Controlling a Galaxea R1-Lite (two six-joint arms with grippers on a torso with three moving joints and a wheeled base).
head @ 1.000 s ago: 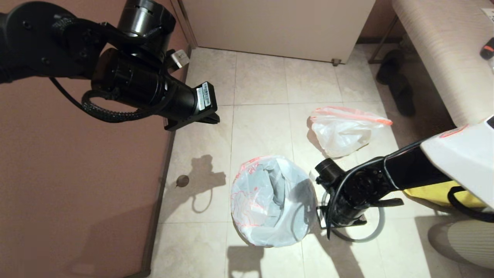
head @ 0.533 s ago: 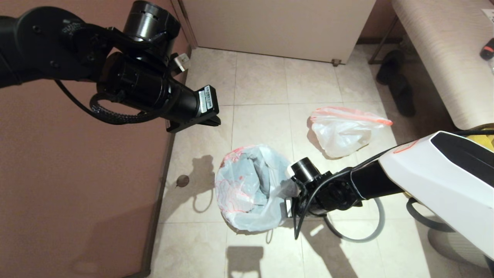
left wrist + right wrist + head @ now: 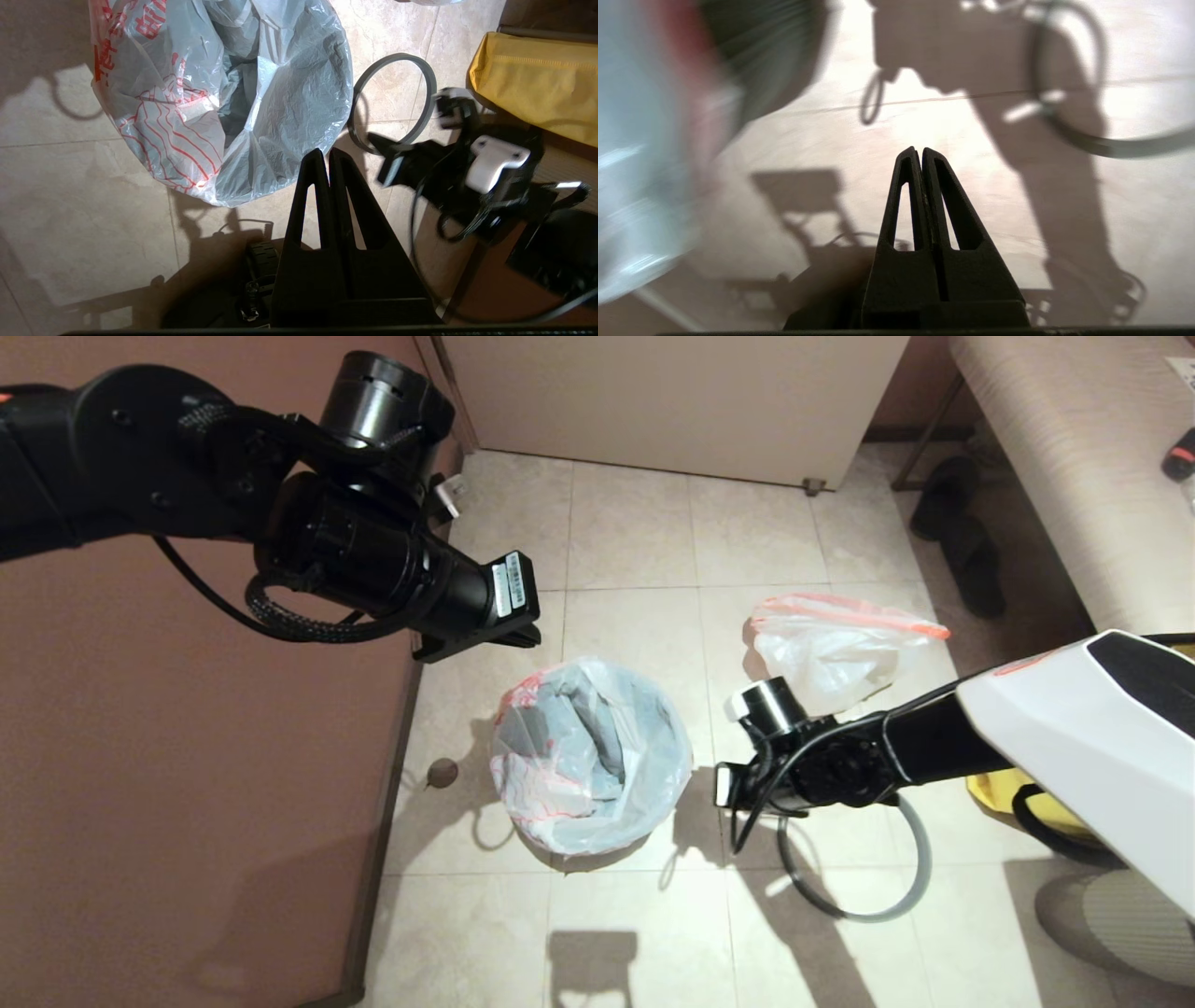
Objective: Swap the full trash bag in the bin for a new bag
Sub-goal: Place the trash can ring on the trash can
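Observation:
The new bag (image 3: 590, 756), thin white plastic with a red line drawing, is draped open over the bin, which is hidden under it; in the left wrist view the new bag (image 3: 219, 93) fills the upper part. The full trash bag (image 3: 831, 653), white with an orange-red band, lies on the tiles behind and to the right. The grey rim ring (image 3: 854, 868) lies flat on the floor. My right gripper (image 3: 726, 789) hangs low, just right of the bagged bin, shut and empty (image 3: 920, 151), clear of the plastic. My left gripper (image 3: 523, 637) is raised above the bin's far-left side, shut and empty (image 3: 328, 154).
A brown wall runs along the left and a pale cabinet (image 3: 672, 401) stands at the back. A striped bench (image 3: 1074, 457) is at the right with dark slippers (image 3: 962, 532) beside it. A yellow fabric bag (image 3: 537, 79) sits behind my right arm.
The bagged bin has slid left and away from me. My right gripper, at the bag's rim half a second ago, has drawn back to the right. The left arm shifted slightly right.

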